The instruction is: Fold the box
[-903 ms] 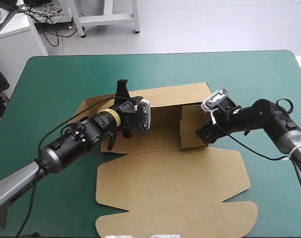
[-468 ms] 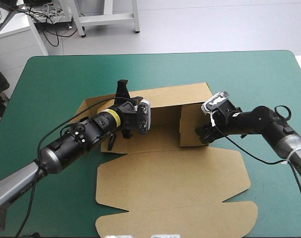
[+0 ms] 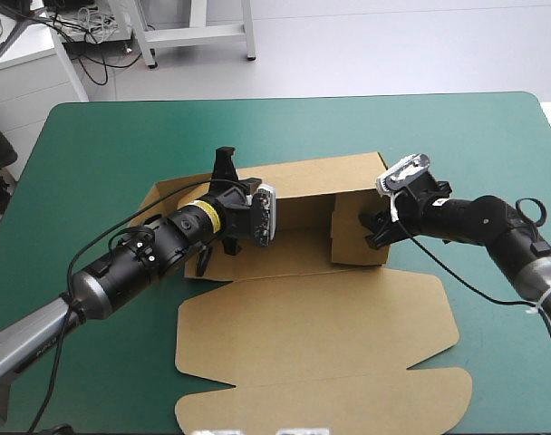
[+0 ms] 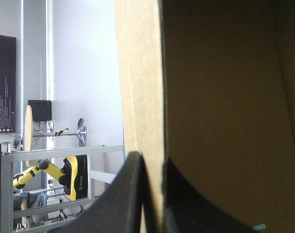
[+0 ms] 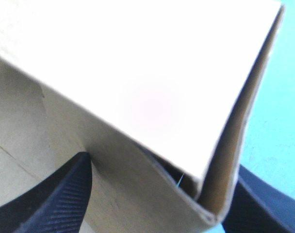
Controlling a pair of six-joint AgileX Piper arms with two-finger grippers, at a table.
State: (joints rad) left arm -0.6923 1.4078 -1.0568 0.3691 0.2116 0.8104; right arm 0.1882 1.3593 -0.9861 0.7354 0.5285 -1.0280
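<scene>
The left gripper [image 4: 152,161] has its black fingers [image 4: 128,194] pinched almost together on the edge of the brown box [image 3: 312,335], with only the board's thickness between them. It holds the raised far wall at about 10 o'clock of the box. The box lies at the middle of the teal-green table [image 3: 121,136]. Its far wall and its 3 o'clock side wall [image 3: 352,231] stand up, and the lid panel lies flat toward 6 o'clock.

The right gripper [image 3: 377,228] stands wide open. One finger [image 5: 65,194] is inside that folded side wall and the other outside its corner, both close against the board.

Compared with just before, the right wrist has shifted toward 12 o'clock and the side wall stands a little straighter. The left arm has not moved.
</scene>
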